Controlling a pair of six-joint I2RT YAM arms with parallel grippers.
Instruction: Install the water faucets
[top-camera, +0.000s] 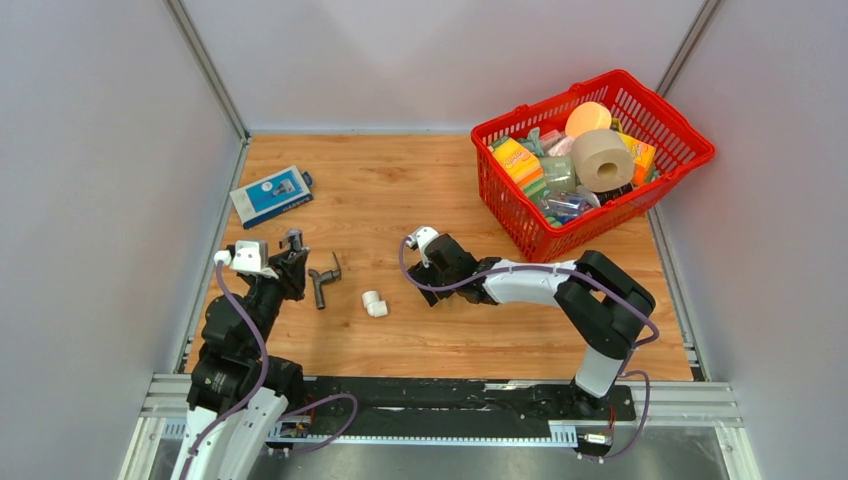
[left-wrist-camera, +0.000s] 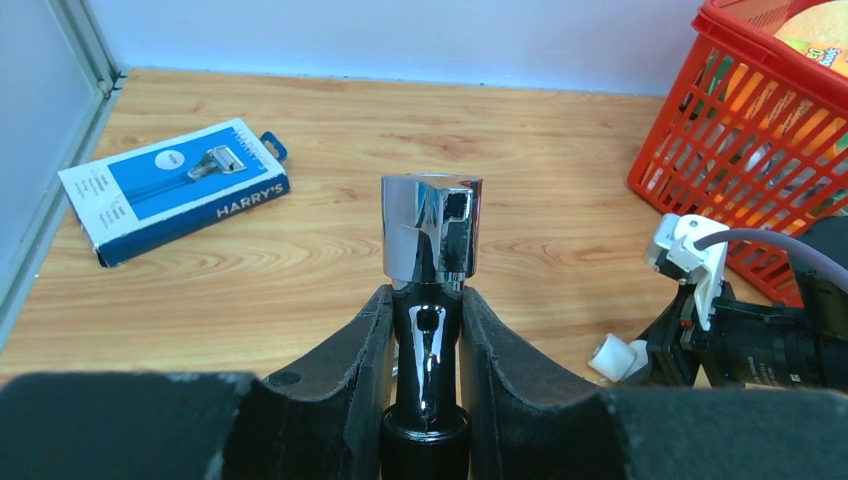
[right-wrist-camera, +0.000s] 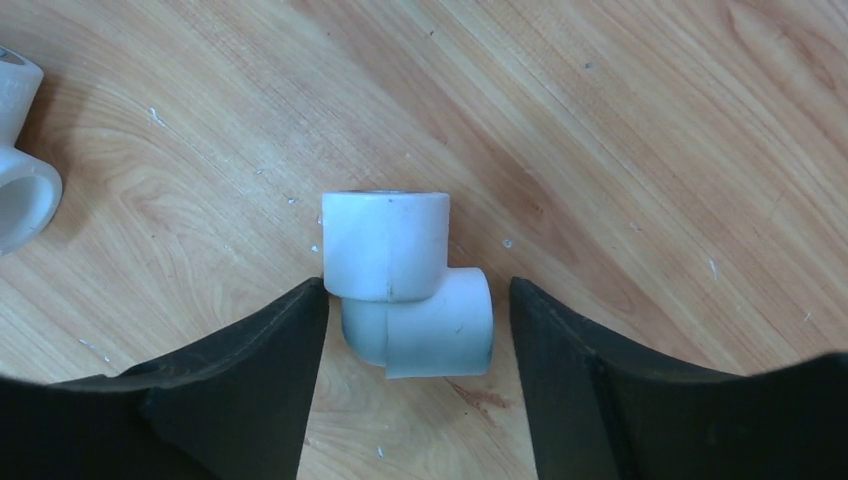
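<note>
Far left: a blue box lies flat on the tabletop, not involved.

Left arm: raised high above the tabletop, wrist pitched forward. The left end effector is clenched on the stem of the chrome faucet, which stands upright between the fingers, held off the tabletop. Just right of it, the dark grey faucet lies loose on the wood, ungripped. Next along, one white elbow fitting lies free.

Right arm: reaches leftward across the centre, forearm low, wrist turned down. The right end effector is released, jaws spread either side of a second elbow fitting resting on the tabletop. One finger looks just beside its wall, the other apart.

Far right: a red basket of assorted goods.

Assessment: the step in hand is securing a fitting to receive the chrome faucet. The next move likely calls for closing squarely on the elbow, lifting it with a socket facing the left arm, then aligning faucet to socket. The rounded fitting slipping is the risk
</note>
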